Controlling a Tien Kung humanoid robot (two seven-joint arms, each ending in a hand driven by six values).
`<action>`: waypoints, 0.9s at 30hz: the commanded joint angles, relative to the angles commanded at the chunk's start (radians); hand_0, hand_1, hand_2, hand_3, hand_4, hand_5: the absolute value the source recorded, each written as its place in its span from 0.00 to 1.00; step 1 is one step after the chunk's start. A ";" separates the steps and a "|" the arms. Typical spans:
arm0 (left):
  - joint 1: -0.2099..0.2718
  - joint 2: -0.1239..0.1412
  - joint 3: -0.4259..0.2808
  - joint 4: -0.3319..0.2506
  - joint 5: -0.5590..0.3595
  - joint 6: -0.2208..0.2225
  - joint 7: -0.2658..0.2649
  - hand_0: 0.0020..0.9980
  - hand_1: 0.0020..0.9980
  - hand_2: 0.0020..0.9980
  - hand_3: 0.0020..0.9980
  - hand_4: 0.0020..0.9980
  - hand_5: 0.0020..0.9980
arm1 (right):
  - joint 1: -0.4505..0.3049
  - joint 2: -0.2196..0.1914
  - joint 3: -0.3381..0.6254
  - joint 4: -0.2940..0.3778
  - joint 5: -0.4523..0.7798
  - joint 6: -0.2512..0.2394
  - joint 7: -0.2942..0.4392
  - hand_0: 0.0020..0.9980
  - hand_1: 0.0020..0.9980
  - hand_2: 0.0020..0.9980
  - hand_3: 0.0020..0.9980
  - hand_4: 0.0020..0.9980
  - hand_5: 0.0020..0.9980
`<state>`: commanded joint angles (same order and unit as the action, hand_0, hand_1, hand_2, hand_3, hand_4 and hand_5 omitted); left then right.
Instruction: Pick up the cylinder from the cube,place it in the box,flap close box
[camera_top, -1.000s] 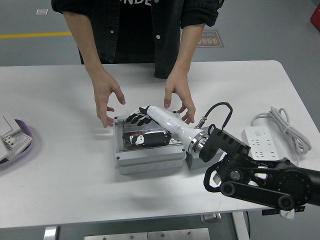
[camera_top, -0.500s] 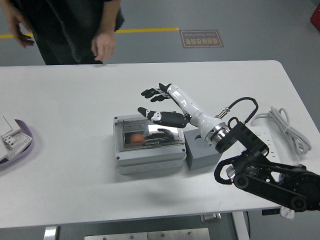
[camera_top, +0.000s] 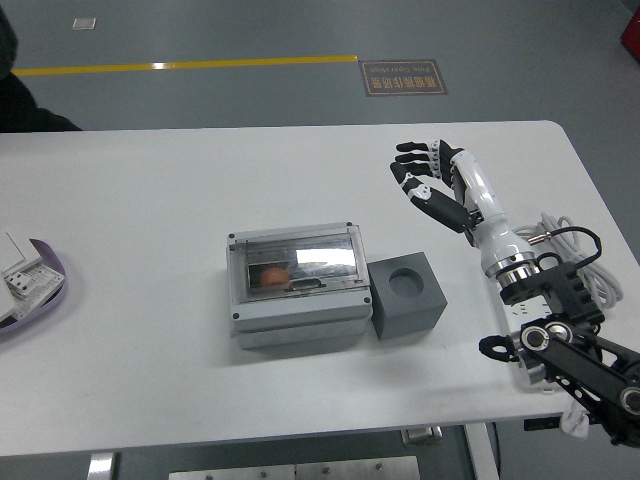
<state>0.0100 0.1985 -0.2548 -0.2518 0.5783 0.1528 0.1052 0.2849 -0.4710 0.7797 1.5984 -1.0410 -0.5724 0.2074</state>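
Observation:
A grey box sits mid-table with its clear lid lying flat and closed. Through the lid an orange-red cylinder shows inside at the left. A dark grey cube with an empty round hole on top stands against the box's right side. My right hand is raised above the table, up and to the right of the cube, with its black fingers spread and holding nothing. My left arm is out of view.
A white power strip with a coiled cable lies at the right edge, partly behind my right arm. A purple tray holding white parts sits at the left edge. A person's dark sleeve shows at the top left corner.
My right hand has lifted off the box and swung right and back, away from it. The person has stepped off to the left, nearly out of view. The lid now lies shut.

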 joint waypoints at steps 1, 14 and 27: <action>0.000 -0.001 0.001 0.000 -0.002 0.000 0.000 0.51 0.55 0.56 0.60 0.72 0.14 | -0.009 0.004 0.001 -0.011 0.022 0.001 0.025 0.72 0.66 0.67 0.67 0.74 0.41; -0.003 0.001 0.005 -0.001 -0.014 -0.004 -0.003 0.51 0.55 0.56 0.60 0.71 0.14 | -0.050 0.037 0.000 -0.089 0.229 0.004 0.254 0.70 0.64 0.64 0.65 0.76 0.30; -0.022 -0.007 -0.002 -0.004 0.048 -0.007 -0.001 0.51 0.55 0.56 0.60 0.71 0.14 | -0.042 0.045 0.032 -0.078 0.200 0.000 0.250 0.70 0.63 0.62 0.64 0.75 0.31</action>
<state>-0.0125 0.1913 -0.2563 -0.2556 0.6261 0.1457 0.1041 0.2428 -0.4260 0.8113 1.5206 -0.8406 -0.5727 0.4574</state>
